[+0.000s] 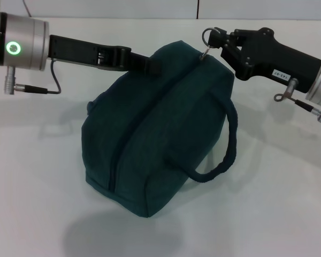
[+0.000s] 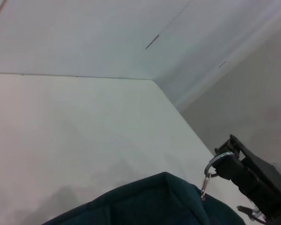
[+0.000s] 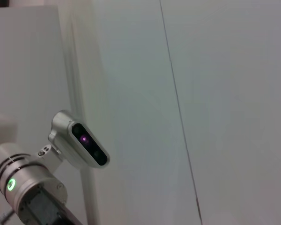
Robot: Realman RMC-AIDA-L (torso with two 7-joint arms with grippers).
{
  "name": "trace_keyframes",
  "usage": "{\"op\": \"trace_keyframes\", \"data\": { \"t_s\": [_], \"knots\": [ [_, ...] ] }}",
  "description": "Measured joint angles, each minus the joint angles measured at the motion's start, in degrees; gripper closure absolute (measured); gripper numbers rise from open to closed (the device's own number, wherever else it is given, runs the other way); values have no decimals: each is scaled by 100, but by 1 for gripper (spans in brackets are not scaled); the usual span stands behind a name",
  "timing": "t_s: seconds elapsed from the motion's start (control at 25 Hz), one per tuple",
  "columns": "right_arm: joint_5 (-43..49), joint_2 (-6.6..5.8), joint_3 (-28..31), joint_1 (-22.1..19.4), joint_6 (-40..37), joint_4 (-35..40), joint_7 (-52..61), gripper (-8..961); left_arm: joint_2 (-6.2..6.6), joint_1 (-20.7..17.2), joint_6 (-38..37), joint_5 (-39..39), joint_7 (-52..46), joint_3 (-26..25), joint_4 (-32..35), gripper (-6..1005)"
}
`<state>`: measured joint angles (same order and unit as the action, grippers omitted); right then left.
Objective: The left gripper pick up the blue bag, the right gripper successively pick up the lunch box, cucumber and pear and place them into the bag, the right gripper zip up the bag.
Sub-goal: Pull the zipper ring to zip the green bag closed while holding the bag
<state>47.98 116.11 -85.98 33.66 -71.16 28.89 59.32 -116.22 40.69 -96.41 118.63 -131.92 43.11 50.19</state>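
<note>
Teal blue bag (image 1: 150,134) mid-table, right end effector (image 1: 216,40) pinching ring pull (image 1: 207,37).

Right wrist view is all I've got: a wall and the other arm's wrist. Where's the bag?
Observer: The bag sits on the white table between both arms, zipper line closed along its top.
Operator: Right gripper on the zipper?
Observer: Yes, the right gripper is shut on the ring pull at the bag's far end; the left wrist view shows the ring in its tip too.
Operator: And the left gripper?
Observer: The left gripper is closing on the fabric at the bag's top, far side. A handle hangs loose down the near side.
</note>
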Motion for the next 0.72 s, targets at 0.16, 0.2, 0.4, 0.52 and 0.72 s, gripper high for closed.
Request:
{"op": "trace_keyframes", "data": {
  "t_s": [0.16, 0.2, 0.4, 0.52, 0.72],
  "knots": [
    [-91, 0, -7, -3, -102, -82, 224, 946, -26, -82, -16, -307, 156, 1, -2, 908],
    [-118, -1, -9, -1, -105, -99, 301, 946, -26, -115, -29, -433, 226, 13, -2, 923],
    [-191, -1, -3, 39, -76, -213, 1136, 946, -19, -164, -108, -633, 432, 52, -2, 938],
    [-411, 0, -23, 53, -38, -343, 1586, 947, -36, -173, -244, -650, 538, 52, -1, 939],
    [-761, -48, 7, 42, -67, -549, 2085, 947, -78, -209, -484, -707, 762, 50, 0, 939]
  ]
}}
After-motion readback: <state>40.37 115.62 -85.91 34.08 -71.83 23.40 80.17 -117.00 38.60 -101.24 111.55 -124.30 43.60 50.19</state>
